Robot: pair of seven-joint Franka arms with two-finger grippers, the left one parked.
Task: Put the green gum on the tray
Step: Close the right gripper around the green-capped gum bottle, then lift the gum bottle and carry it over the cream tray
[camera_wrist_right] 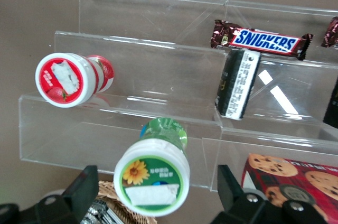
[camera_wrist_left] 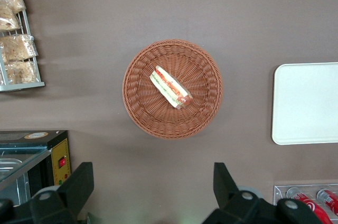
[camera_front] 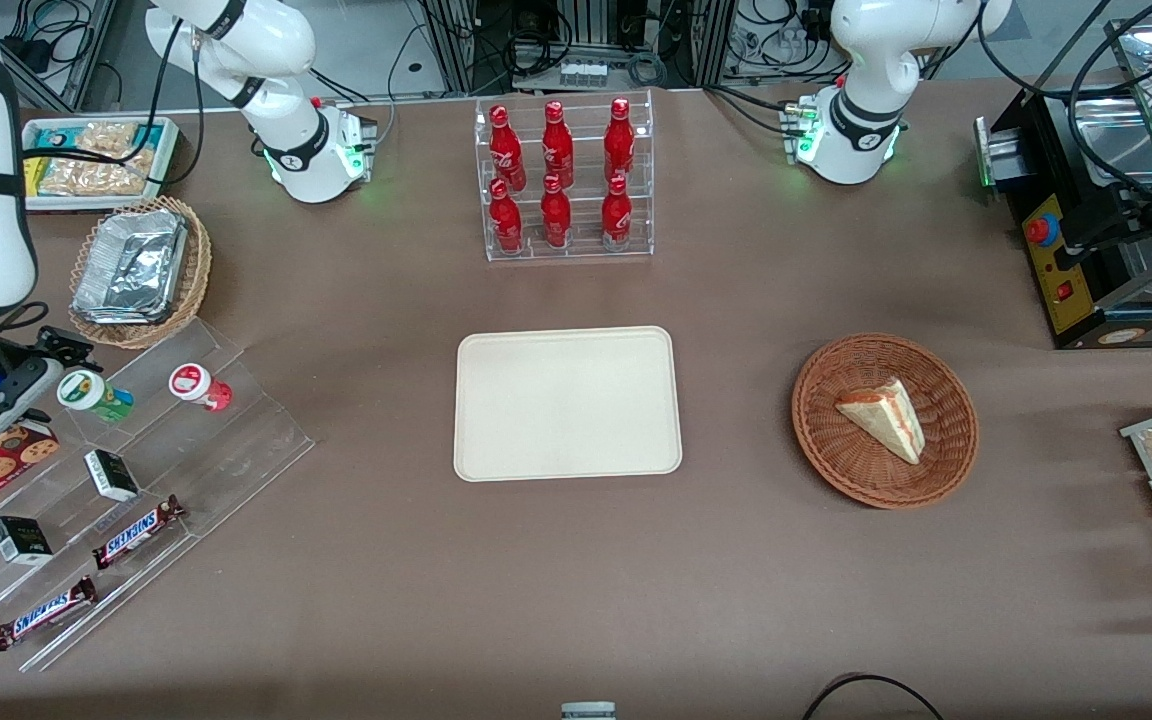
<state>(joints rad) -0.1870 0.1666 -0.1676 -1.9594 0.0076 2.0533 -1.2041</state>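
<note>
The right arm is reaching down along the left edge of the front view, its white and black forearm hanging nearly vertical. Its claw [camera_front: 46, 365] is sitting low at the middle left of the frame, its two dark fingers [camera_wrist_right: 79, 192] spreading wide apart, gripping nothing.

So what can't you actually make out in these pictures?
- Gripper, open near the green gum: fingertips cut off by the wrist view's edge; contact unclear.
- Gum's lid print: too small in the front view.
- Tray: cut off by the left wrist view's edge.
</note>
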